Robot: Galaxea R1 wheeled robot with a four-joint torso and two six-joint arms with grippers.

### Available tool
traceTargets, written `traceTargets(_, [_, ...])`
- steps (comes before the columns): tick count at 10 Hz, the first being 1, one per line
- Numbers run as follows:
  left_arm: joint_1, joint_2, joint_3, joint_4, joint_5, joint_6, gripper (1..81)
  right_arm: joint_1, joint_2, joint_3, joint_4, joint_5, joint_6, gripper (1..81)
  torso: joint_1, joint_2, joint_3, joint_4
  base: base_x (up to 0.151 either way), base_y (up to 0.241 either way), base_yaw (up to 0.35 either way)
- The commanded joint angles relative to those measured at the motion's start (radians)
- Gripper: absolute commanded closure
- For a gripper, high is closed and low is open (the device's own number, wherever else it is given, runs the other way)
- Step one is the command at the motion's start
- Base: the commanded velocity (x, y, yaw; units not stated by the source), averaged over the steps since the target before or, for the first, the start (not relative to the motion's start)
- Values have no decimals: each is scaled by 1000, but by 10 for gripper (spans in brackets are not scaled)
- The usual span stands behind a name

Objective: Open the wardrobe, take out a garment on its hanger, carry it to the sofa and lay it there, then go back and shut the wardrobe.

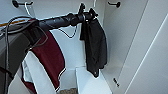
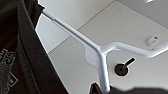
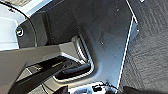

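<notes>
The wardrobe (image 1: pixel 117 32) stands open, and its door (image 1: pixel 152 55) is swung out to the right. My left arm reaches in from the left. At its end, my left gripper (image 1: pixel 87 15) is shut on the hanger (image 2: pixel 75 35), a slim white one seen close up in the left wrist view. The black garment (image 1: pixel 94 45) droops limp from it, and its dark fabric (image 2: pixel 22 55) lies beside the hanger's arm. My right gripper (image 3: pixel 96 91) hangs low beside the robot's own base, its tips apart with nothing between them. The sofa is out of view.
A maroon jacket with white sleeves (image 1: pixel 47 60) hangs at the left, just under my left arm. Black pegs (image 1: pixel 115 4) stick out of the wardrobe's upper walls. A white shelf block (image 1: pixel 90 82) sits on the wardrobe floor. Grey carpet (image 3: pixel 150 50) lies beside the base.
</notes>
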Motion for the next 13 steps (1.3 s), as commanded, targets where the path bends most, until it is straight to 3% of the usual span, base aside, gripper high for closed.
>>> traceTargets(1, [-207,-4,13,37,-34,21,811,26,0,5,10,-60,1,10,0,0,0,95,0,0,0])
traceTargets(2, [-205,-7,16,37,-19,23,811,26,0,5,13,-58,1,10,0,0,0,130,0,0,0])
traceTargets(3, [-205,-10,23,46,-14,23,811,27,0,5,13,-58,1,10,0,0,0,67,0,0,0])
traceTargets(5, [-202,-13,29,49,-13,23,811,26,2,5,13,-57,1,10,0,0,0,110,0,0,0])
traceTargets(6, [-199,-15,35,49,4,24,811,26,2,5,11,-55,1,10,0,0,0,112,0,0,0])
traceTargets(7, [-193,-21,52,64,7,24,811,26,2,5,10,-55,1,10,0,0,72,112,0,0,0])
traceTargets(8, [-186,-33,81,69,7,24,811,26,2,5,10,-54,1,10,0,0,100,112,0,0,0])
traceTargets(9, [-176,-46,128,69,9,20,811,27,3,5,8,-54,1,10,1,0,109,112,0,0,0])
traceTargets(11, [-157,-64,182,66,7,18,811,29,5,6,8,-54,1,10,1,1,67,112,0,0,0])
traceTargets(13, [-124,-82,247,63,4,15,811,26,5,8,5,-54,1,10,-1,0,93,112,0,0,0])
